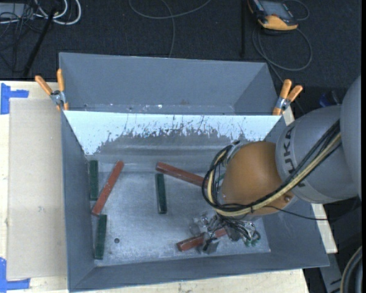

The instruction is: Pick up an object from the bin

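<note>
Grey metal bin (171,84) with the grey, orange-covered robot arm (250,176) low in its front right part.
The two-finger gripper (222,231) is near the bin's front wall, just beside a short red-brown flat stick (190,244) lying there; whether it is open or holds anything, I cannot tell.

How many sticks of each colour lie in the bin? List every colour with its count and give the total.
Dark green sticks: 3
Red-brown sticks: 3
Total: 6
</note>
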{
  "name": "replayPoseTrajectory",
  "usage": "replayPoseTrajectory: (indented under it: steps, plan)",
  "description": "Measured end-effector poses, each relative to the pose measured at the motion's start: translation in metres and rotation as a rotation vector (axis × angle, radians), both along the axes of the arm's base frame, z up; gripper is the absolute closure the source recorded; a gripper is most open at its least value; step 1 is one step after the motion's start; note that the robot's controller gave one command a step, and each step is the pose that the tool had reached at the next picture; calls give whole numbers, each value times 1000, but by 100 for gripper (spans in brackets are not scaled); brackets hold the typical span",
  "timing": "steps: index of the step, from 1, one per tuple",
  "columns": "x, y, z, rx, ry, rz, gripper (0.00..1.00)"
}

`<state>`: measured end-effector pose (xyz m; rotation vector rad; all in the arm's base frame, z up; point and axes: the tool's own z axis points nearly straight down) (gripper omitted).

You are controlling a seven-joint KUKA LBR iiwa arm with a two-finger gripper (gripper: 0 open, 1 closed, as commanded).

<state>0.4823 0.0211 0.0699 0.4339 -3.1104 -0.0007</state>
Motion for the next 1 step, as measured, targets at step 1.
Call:
replayPoseTrajectory:
  steps: [1]
  plan:
    - [2,1,71,0,-7,-1,100]
